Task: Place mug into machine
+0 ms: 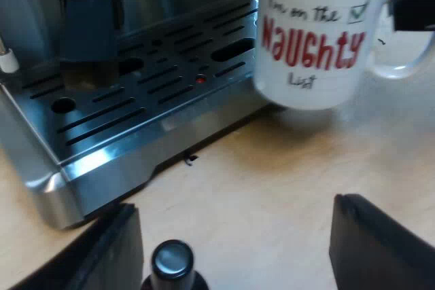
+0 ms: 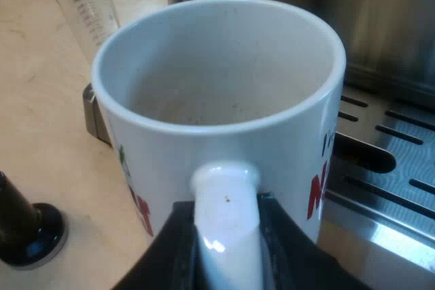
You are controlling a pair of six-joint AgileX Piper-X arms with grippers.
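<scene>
**Mug held by its handle at the corner of the drip tray**

Nearest to me are the two black fingers of my left gripper [image 1: 234, 236]. They stand wide apart and hold nothing. Low between them is the shiny black knob of the tamper [image 1: 171, 263]; its lower part is cut off, so I cannot see how it stands.

Beyond it is the bare wooden table [image 1: 272, 195], and then the espresso machine [image 1: 136, 106] with its slotted metal drip tray. A small red dot sits in the tray. A dark part of the machine hangs over the tray, and its top is cut off.

The white mug [image 1: 309, 39] with the red word "NAUGHTY" is at the far corner of the tray, and its rim is cut off. My right gripper [image 1: 414, 5] is at its handle.

In the right wrist view my right gripper [image 2: 228, 236] is clamped on the mug handle [image 2: 226, 202], with one finger [image 2: 173, 249] on each side. The mug [image 2: 217, 100] is upright and looks empty. It covers the corner of the tray, so I cannot tell whether its bottom touches anything. It is not under the dark part.

The measuring glass [image 2: 81, 5] stands on the table beyond the mug, partly hidden by it. Near the mug is a dark post [image 2: 27, 229] on a round base, cut off; I cannot name it for certain.
</scene>
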